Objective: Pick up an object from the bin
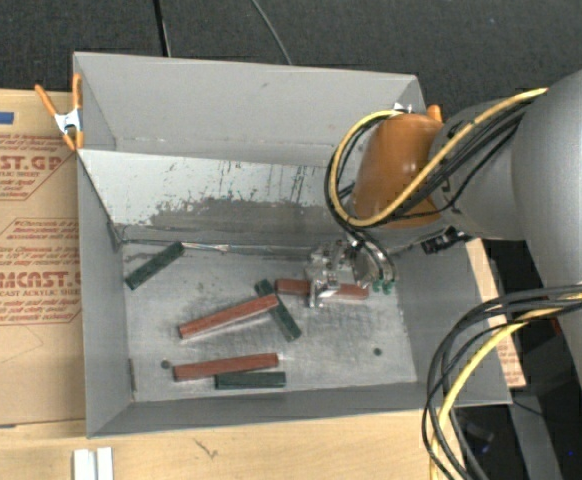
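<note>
Hanging low over the right-middle of the grey metal bin [101, 298], the jaws are sitting right on top of a short red-brown bar [293, 287], a flat, straight-edged strip lying on the scuffed, scratched floor. Its two ends are showing to the left and right of the shiny metal jaws, while its middle is lying hidden beneath them; whether the jaws are spread or closed, and whether they are gripping the bar, cannot be told. Just left of it, a short dark green bar [281, 315] is lying tilted, touching the upper end of a long red-brown bar [229, 317] that is slanting down toward the left. Nearer the front wall, another long red-brown bar [226, 368] is lying beside a dark green bar [250, 379], the two touching along their sides. Well apart, near the left wall, a further dark green bar [154, 264] is lying at a slant. A smooth orange cover [391, 168], looped with yellow and black cables [343, 158], is sitting on the wrist above.
</note>
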`<state>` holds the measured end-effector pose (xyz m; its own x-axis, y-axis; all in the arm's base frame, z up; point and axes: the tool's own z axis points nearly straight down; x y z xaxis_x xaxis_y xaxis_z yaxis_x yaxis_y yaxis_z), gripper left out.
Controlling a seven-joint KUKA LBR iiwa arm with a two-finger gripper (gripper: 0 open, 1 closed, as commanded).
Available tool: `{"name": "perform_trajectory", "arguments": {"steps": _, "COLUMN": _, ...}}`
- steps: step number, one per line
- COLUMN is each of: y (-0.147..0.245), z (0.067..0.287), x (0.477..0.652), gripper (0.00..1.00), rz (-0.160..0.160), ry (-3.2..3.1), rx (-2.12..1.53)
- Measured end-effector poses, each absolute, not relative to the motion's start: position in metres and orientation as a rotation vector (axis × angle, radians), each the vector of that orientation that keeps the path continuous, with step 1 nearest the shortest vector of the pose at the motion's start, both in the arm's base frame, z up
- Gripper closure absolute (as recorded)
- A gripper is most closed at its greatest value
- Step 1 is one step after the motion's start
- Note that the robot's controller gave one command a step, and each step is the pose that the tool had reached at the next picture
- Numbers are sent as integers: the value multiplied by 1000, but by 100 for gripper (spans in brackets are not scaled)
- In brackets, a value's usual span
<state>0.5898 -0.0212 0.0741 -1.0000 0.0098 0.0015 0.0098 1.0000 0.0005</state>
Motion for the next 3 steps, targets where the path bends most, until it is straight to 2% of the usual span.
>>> {"name": "perform_trajectory", "arguments": {"steps": 1, "y": -21, "z": 178, "x": 562, "gripper": 100, "rz": -1, "ry": -3143, "rx": -36}}
{"name": "perform_trajectory", "arguments": {"steps": 2, "y": -21, "z": 178, "x": 562, "gripper": 100, "rz": 0, "ry": -3143, "rx": -36}}
{"name": "perform_trajectory", "arguments": {"steps": 3, "y": -22, "z": 270, "x": 566, "gripper": 100, "rz": 0, "ry": -3144, "rx": -30}}
